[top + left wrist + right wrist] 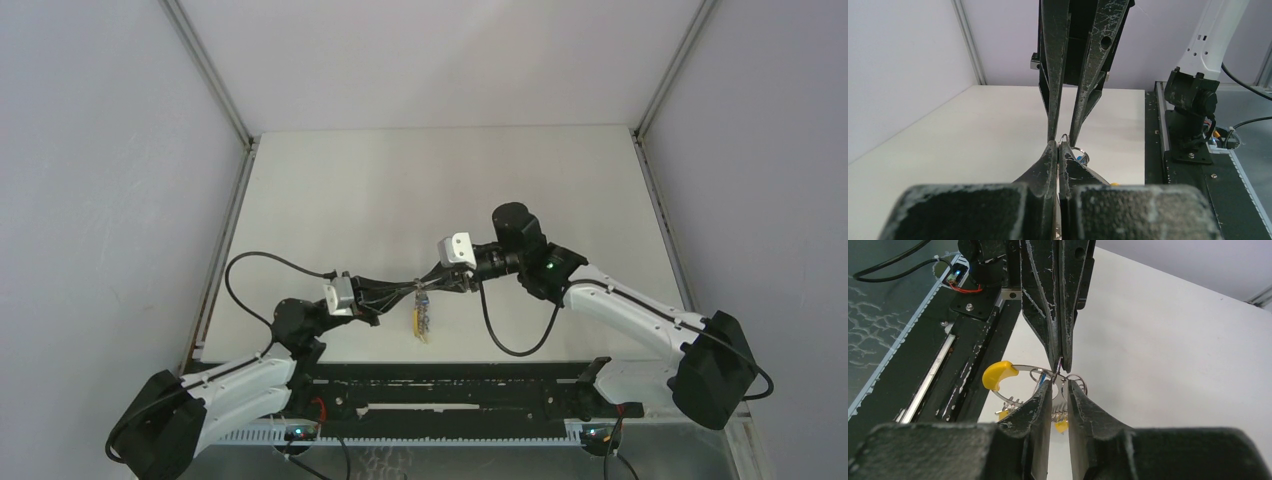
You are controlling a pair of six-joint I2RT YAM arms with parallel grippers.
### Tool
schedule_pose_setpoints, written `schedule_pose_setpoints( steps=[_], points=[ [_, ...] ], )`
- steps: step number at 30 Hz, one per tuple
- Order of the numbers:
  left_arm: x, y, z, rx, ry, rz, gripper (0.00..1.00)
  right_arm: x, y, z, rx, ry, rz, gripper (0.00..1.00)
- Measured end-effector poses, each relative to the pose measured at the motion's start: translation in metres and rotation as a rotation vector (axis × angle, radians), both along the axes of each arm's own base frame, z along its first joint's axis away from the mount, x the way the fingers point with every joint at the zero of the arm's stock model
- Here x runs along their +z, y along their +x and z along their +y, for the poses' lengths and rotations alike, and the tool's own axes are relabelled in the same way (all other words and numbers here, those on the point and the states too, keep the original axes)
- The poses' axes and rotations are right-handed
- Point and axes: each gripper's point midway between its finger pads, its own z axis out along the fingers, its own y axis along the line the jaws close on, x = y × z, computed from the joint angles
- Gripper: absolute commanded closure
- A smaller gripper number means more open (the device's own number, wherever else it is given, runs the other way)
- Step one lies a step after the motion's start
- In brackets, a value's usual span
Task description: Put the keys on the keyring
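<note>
Two grippers are meeting tip to tip above the table (400,190) in the top view, the left gripper (408,291) reaching in from the left and the right gripper (432,288) from the right. The keyring (424,318) is hanging just below their meeting point, off the surface, with a yellow patch showing at its lower edge.

Through the left wrist camera, the left gripper (1057,150) is pressing its jaws together, and a thin loop of wire (1064,137) is poking out just past the tips. The right gripper (1062,141) is coming down from above with its jaws narrowly spread around that loop. I cannot tell whether its pads are bearing on the wire. A blue key head (1081,158) is dangling just behind.

From the right wrist, the left gripper (1060,360) is pinching a sliver of metal that seems to join the keyring's grey wire (1020,368). The yellow curved section (996,375) is sitting to one side, and the keys (1062,426) are dangling underneath.

Judging by these views, the bundle is behaving as light, stiff, slick metal. It is probably free to swing and to twist in a grip. The bare wire beside the tips is looking like the best hold, not the yellow section or the plastic heads.
</note>
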Motion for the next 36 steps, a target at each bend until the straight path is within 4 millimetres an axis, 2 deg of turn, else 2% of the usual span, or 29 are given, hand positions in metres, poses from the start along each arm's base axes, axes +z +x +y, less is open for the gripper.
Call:
schedule_pose_setpoints(
  steps=[10, 23, 26, 30, 34, 36],
  points=[
    [0.0012, -0.0001, 0.0003, 0.001, -0.003, -0.005, 1.0, -0.003, -0.0041, -0.0017, 0.014, -0.018, 0.015, 0.81],
    [0.0013, -0.0006, 0.0002, -0.001, -0.003, -0.006, 1.0, -0.0038, -0.0038, 0.0014, 0.015, -0.016, 0.016, 0.87],
    [0.0014, -0.0007, 0.0001, -0.002, -0.003, -0.006, 1.0, -0.0042, -0.0037, 0.0025, 0.016, -0.015, 0.018, 0.9],
    [0.001, -0.0014, -0.0001, -0.006, -0.001, -0.007, 1.0, -0.0036, -0.0035, 0.0037, 0.013, -0.013, 0.016, 1.0],
    [0.0006, -0.0012, -0.0003, -0.007, 0.0, -0.006, 0.99, -0.0044, -0.0014, 0.0035, 0.0, -0.017, 0.017, 1.0],
    [-0.0004, -0.0006, -0.0004, -0.004, 0.002, -0.002, 0.95, -0.0057, 0.0008, 0.0032, -0.015, -0.025, 0.016, 1.0]
  ],
)
